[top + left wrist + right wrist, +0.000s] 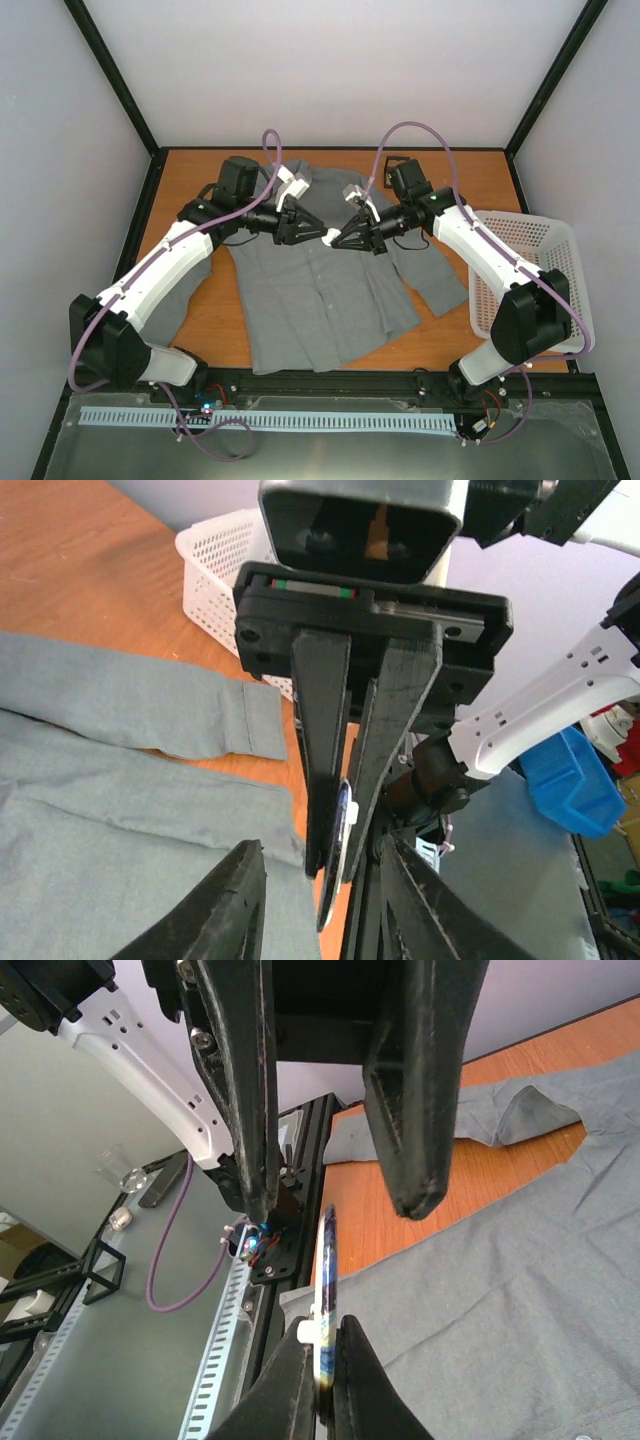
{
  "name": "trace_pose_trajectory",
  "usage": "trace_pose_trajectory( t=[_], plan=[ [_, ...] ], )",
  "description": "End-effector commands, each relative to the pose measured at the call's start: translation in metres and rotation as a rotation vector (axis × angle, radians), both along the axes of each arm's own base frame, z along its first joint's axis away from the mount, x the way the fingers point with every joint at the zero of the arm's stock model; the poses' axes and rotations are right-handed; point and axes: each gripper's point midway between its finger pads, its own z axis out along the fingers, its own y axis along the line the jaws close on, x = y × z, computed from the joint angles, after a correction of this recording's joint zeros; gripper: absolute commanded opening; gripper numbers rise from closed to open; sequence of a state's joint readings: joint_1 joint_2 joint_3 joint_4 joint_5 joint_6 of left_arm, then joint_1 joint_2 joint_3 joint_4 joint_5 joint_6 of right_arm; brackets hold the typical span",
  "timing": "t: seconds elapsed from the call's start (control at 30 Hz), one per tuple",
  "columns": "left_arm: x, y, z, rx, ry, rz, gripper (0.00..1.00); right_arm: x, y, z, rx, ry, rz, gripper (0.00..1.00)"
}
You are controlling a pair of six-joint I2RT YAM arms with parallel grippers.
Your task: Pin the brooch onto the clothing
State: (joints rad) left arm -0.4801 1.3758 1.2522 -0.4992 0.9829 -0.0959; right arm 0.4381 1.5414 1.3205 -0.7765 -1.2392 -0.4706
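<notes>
The grey shirt [310,300] lies spread flat on the table, collar at the far side. Both grippers meet above its chest. My right gripper [337,240] is shut on the brooch [326,1250], a thin round badge seen edge-on with a bluish face and a white back, gripped at its lower part [322,1328]. The brooch also shows edge-on in the left wrist view [332,895], between the right gripper's fingers [322,740]. My left gripper [318,235] is open, its two fingers [252,1110] standing either side of the brooch without touching it. The shirt lies below [100,810].
A white mesh basket [530,260] stands at the table's right side, next to the shirt's sleeve; it also shows in the left wrist view [215,580]. Bare orange table [470,180] shows around the shirt. A black frame rail [330,385] runs along the near edge.
</notes>
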Motion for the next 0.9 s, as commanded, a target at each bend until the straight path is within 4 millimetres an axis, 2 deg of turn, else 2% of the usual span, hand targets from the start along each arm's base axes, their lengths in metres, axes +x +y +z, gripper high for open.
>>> trace_pose_trajectory(
  t=[0.0, 0.1, 0.4, 0.53, 0.67, 0.7, 0.83, 0.87],
  plan=[
    [-0.015, -0.004, 0.014, -0.032, -0.026, -0.082, 0.31, -0.002, -0.001, 0.018, 0.039, -0.050, 0.007, 0.03],
    [-0.015, -0.006, 0.011, -0.028, -0.011, -0.089, 0.19, -0.001, -0.001, 0.019, 0.040, -0.049, 0.007, 0.03],
    [-0.008, -0.012, 0.014, -0.033, -0.011, -0.093, 0.12, -0.002, -0.001, 0.021, 0.047, -0.055, 0.011, 0.03],
    [-0.005, -0.015, 0.018, -0.043, -0.007, -0.097, 0.01, -0.002, -0.001, 0.022, 0.043, -0.055, 0.010, 0.03],
    [-0.008, -0.014, 0.019, -0.048, 0.001, -0.104, 0.01, 0.002, -0.001, 0.024, 0.020, -0.072, -0.016, 0.03],
    [-0.008, -0.014, 0.019, -0.042, -0.004, -0.099, 0.01, 0.004, -0.002, 0.024, 0.003, -0.069, -0.038, 0.09],
    [-0.004, -0.009, 0.033, -0.047, -0.081, -0.036, 0.01, 0.008, -0.010, 0.025, -0.041, -0.103, -0.160, 0.44],
    [0.000, -0.007, 0.037, -0.050, -0.102, 0.001, 0.01, 0.011, -0.014, 0.027, -0.055, -0.115, -0.225, 0.76]
  ],
)
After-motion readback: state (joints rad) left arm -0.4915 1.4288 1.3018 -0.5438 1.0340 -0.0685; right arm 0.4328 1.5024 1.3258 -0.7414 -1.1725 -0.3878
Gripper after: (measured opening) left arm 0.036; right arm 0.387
